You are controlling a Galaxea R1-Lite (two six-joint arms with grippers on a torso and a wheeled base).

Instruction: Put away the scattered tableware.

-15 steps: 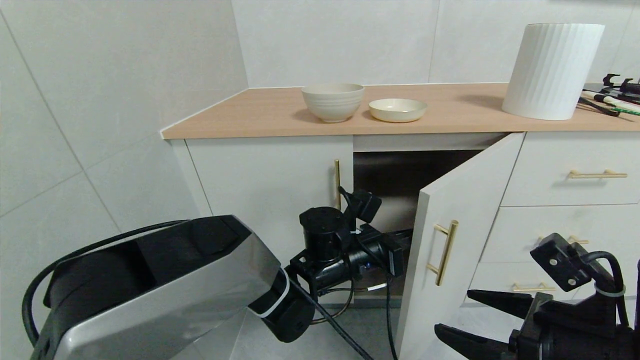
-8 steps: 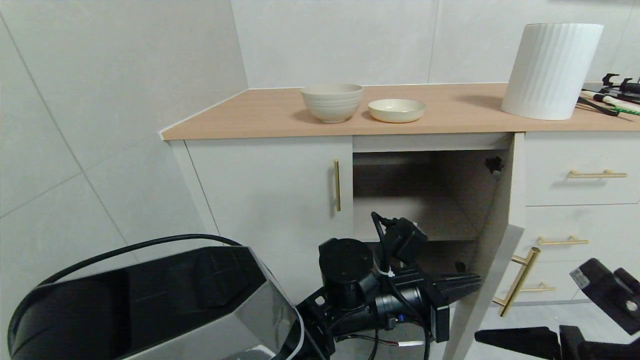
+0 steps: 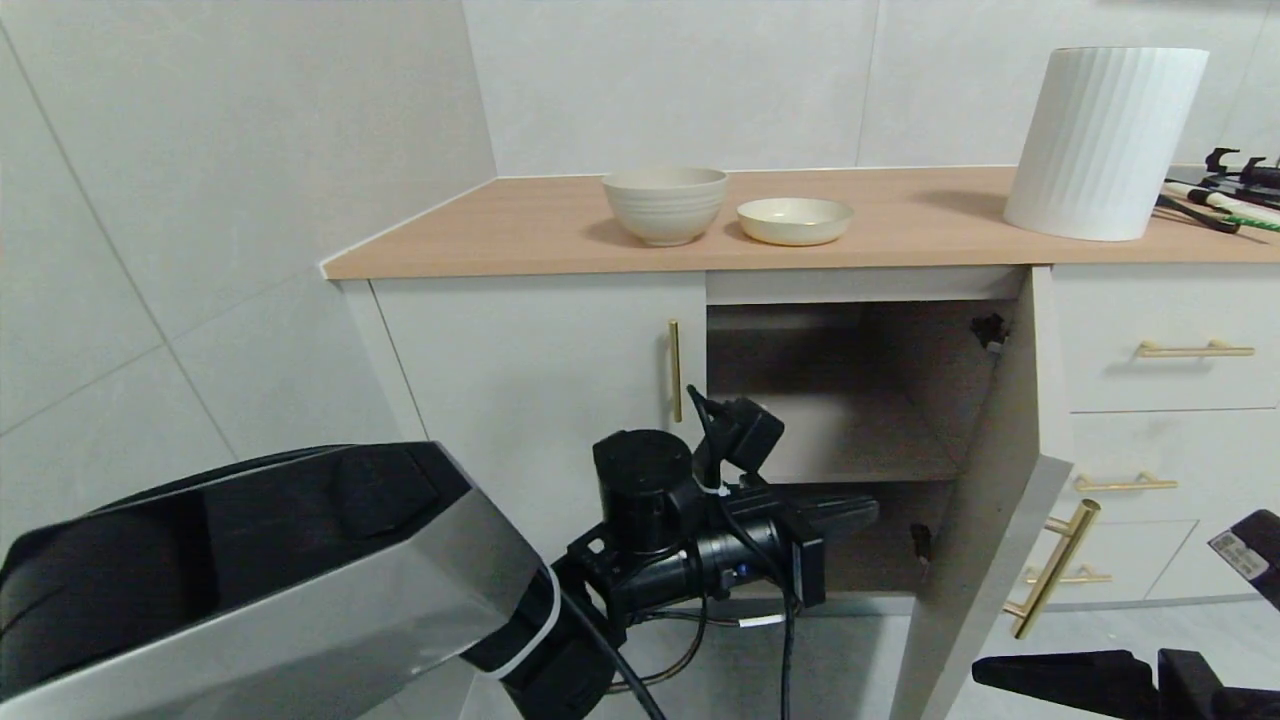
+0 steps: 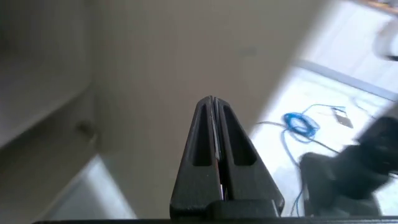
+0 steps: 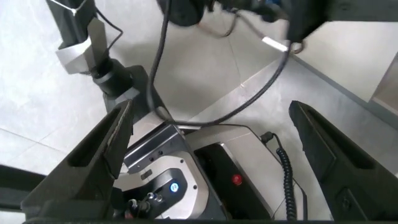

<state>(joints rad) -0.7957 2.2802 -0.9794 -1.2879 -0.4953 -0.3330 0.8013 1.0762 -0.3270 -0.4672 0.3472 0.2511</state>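
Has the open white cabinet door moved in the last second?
Yes. The white cabinet door swung wider open, toward the white drawers.

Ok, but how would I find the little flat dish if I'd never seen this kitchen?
Look along the wooden countertop above the open cupboard. Two cream dishes sit side by side there, apart from a tall white ribbed container. The shallow dish is the one nearer that container: low and smooth, while the bowl beside it is deep with ridged sides.
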